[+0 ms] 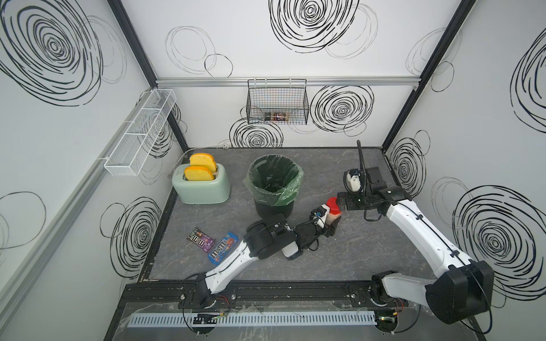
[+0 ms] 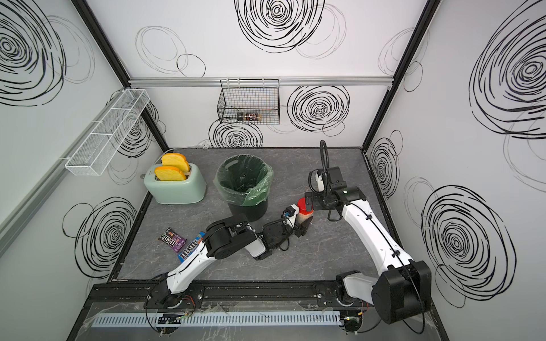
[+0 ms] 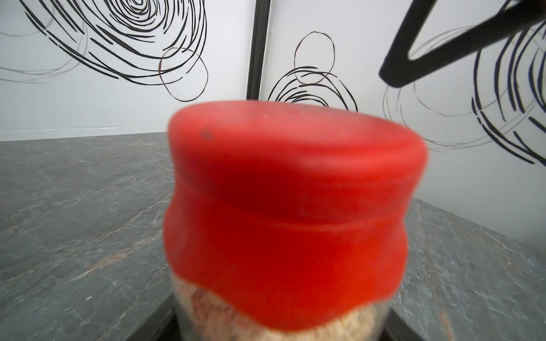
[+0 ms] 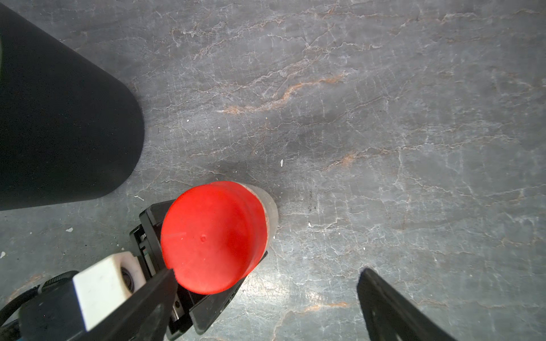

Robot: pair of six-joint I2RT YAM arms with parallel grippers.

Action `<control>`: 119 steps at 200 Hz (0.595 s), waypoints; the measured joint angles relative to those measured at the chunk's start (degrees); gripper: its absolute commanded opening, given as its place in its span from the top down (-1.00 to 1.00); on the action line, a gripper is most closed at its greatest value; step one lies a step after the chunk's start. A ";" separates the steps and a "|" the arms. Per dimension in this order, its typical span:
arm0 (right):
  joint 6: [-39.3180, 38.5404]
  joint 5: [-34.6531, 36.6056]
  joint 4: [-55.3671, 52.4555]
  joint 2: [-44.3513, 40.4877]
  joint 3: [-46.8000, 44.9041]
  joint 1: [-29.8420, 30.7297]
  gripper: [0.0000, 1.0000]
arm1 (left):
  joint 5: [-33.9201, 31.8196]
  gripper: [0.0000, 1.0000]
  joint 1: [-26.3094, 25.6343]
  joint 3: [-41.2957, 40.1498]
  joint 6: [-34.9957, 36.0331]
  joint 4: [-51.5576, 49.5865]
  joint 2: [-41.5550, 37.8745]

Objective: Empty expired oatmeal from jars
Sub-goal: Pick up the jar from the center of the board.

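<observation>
Here, oatmeal inside red-lidded jar.

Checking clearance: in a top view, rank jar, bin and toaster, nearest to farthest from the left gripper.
1. Jar: between the left gripper's fingers.
2. Bin: behind it, mid-table.
3. Toaster: back left corner.

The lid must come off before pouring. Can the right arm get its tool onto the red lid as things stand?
Probably yes. The right tool hangs open close above the red lid, with nothing between them; the left tool sits lower, around the jar, leaving the lid bare.
</observation>
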 measured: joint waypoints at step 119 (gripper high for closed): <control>-1.79 -3.63 -0.83 -1.88 1.66 0.09 -0.96 | 13.18 -0.06 -0.61 -23.67 2.40 -2.86 -23.30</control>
